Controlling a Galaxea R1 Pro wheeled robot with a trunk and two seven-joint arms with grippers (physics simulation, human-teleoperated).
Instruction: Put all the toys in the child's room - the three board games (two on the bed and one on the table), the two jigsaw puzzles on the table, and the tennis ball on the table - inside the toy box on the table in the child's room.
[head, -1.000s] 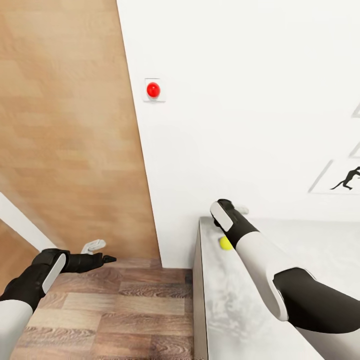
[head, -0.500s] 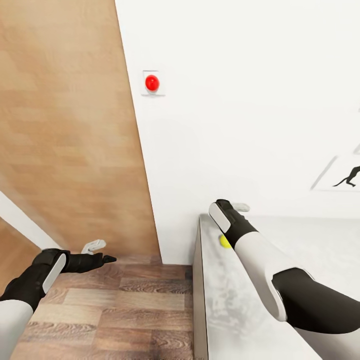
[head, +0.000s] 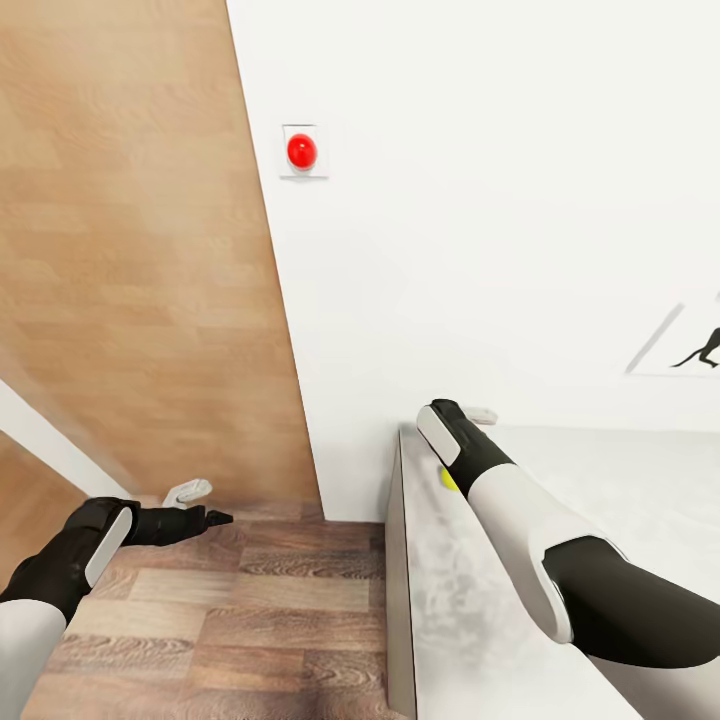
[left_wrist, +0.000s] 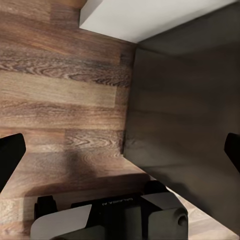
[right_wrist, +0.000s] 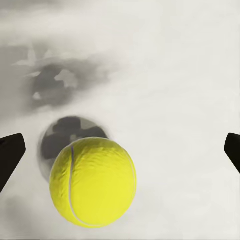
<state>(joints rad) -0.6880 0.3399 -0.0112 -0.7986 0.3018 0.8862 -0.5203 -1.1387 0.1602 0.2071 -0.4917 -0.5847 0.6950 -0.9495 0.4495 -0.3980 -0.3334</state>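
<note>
We take this for a room in a home: brown wood-plank floor (head: 250, 610), plain white wall (head: 480, 250) with a black sports-silhouette picture (head: 700, 352) at far right, a long pale mottled counter (head: 480, 640), and a yellow-green tennis ball (right_wrist: 93, 181) on it.

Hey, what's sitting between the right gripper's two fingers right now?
The tennis ball, resting on the table, sits between the right gripper's open fingers, nearer one of them, in the right wrist view.
</note>
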